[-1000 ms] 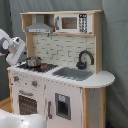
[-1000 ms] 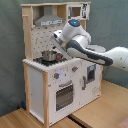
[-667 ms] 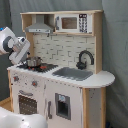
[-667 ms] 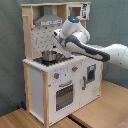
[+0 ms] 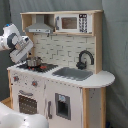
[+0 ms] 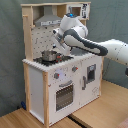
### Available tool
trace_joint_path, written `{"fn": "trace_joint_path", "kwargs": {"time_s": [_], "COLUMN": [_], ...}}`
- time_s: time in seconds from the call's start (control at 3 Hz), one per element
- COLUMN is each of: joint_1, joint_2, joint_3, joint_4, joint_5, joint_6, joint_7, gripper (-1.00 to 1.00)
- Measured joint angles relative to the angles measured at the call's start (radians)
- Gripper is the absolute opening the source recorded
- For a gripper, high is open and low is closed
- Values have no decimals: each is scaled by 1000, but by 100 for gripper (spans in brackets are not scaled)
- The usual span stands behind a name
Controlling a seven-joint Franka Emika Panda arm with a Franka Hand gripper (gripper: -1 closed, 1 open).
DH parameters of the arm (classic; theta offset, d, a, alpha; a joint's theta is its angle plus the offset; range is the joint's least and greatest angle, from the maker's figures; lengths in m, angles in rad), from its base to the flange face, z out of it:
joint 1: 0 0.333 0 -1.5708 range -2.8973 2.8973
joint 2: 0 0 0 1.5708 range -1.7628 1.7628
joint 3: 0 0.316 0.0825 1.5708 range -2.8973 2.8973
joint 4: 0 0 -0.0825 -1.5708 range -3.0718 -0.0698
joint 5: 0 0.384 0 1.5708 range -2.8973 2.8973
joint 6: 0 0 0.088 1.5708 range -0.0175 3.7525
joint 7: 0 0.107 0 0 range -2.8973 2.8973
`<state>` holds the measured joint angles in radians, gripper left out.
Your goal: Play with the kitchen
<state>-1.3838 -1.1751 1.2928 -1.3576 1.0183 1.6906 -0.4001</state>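
Only first exterior view, faucet (image 5: pixel 85 58), sink (image 5: pixel 74 73) visible

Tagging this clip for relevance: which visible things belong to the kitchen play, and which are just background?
Part of the job:
- kitchen
- small metal pot on its stovetop
- black faucet and grey sink
- microwave
- oven door
- end effector

Just background:
- grey backdrop
- wooden floor

Space above the grey sink (image 5: pixel 74 74) is left open; beside it, the stovetop is occupied by a metal pot (image 5: pixel 33 62); overhead clearance is limited by the range hood (image 5: pixel 39 26).
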Motion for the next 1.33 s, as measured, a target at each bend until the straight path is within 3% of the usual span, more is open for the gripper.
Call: {"fn": "trace_joint_path", "kwargs": {"time_s": [1.33], "joint_1": [-208], "joint_2": [6], "joint_3": [50], "joint_4": [219], "joint_5": [121], "joint_6": [-227], "joint_7": [125], "gripper": [100]}}
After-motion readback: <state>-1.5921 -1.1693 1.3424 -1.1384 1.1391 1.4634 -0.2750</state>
